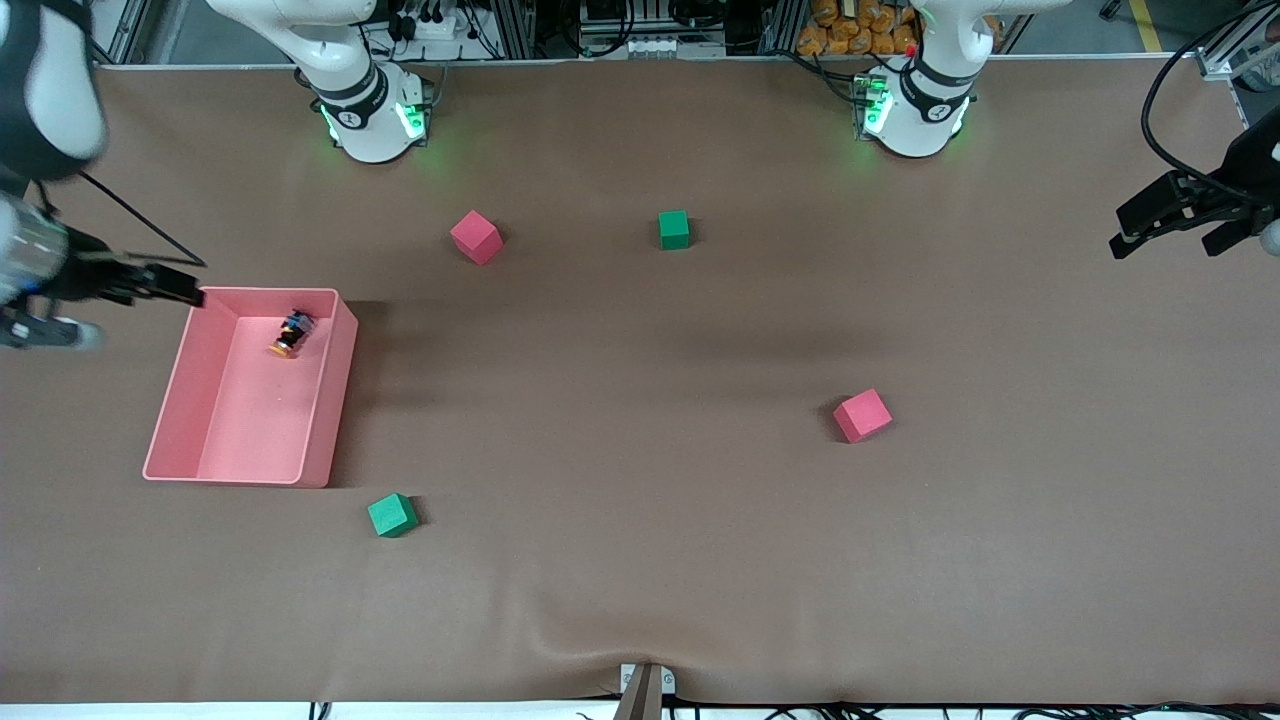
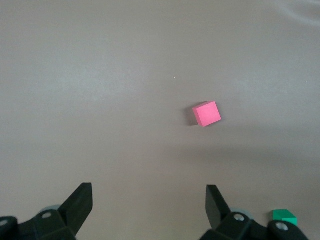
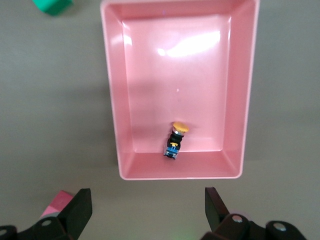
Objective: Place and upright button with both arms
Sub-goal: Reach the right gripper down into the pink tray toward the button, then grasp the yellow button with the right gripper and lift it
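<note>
The button lies on its side in a pink tray toward the right arm's end of the table, at the tray's end farther from the front camera. The right wrist view shows its orange cap and black and blue body close to the tray's wall. My right gripper hangs open and empty in the air by the tray's corner. My left gripper hovers open and empty over the left arm's end of the table.
Two pink cubes and two green cubes are scattered over the brown table. The left wrist view shows a pink cube and a green cube on the table under that gripper.
</note>
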Controlling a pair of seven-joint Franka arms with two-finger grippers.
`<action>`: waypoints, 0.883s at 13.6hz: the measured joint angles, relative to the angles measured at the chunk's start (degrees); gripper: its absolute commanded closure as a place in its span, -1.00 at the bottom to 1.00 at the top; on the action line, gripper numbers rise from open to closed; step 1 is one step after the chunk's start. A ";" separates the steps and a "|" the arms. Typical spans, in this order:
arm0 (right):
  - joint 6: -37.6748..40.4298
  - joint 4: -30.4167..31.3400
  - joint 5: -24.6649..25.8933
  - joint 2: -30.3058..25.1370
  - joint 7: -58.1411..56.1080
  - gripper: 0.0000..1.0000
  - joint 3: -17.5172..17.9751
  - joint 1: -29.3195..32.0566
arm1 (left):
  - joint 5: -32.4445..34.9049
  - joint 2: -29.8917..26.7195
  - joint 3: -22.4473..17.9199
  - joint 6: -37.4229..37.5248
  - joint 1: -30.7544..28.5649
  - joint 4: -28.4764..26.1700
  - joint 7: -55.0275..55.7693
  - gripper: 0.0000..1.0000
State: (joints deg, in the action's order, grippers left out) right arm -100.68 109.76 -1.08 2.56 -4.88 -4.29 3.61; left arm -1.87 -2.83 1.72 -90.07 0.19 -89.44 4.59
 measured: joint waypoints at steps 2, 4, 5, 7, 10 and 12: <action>-3.16 1.57 0.07 3.29 -0.49 -1.00 -0.17 1.10 | 0.00 0.03 0.04 0.03 0.03 0.00 0.00 -1.00; -5.49 2.30 0.07 6.87 -2.15 -1.00 -0.25 2.96 | 0.00 0.06 0.06 0.05 0.04 0.00 0.00 -1.00; -7.41 2.90 0.07 8.52 -3.40 -1.00 -0.33 3.60 | 0.00 0.09 0.09 0.06 0.05 0.00 0.00 -1.00; -14.04 6.18 0.07 10.94 -4.81 -1.00 -0.36 3.91 | 0.00 0.11 0.12 0.07 0.06 -0.01 0.00 -1.00; -25.78 15.53 0.07 11.89 -5.58 -1.00 -0.36 4.19 | 0.00 0.12 0.12 0.07 0.06 -0.01 0.00 -1.00; -31.56 20.06 0.07 13.39 -5.67 -1.00 -0.35 4.21 | 0.00 0.12 0.12 0.08 0.06 -0.01 0.00 -1.00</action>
State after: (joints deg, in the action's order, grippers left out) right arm -132.24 129.82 -1.01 15.95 -10.55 -4.64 7.82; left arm -1.88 -2.71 1.85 -89.99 0.25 -89.45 4.58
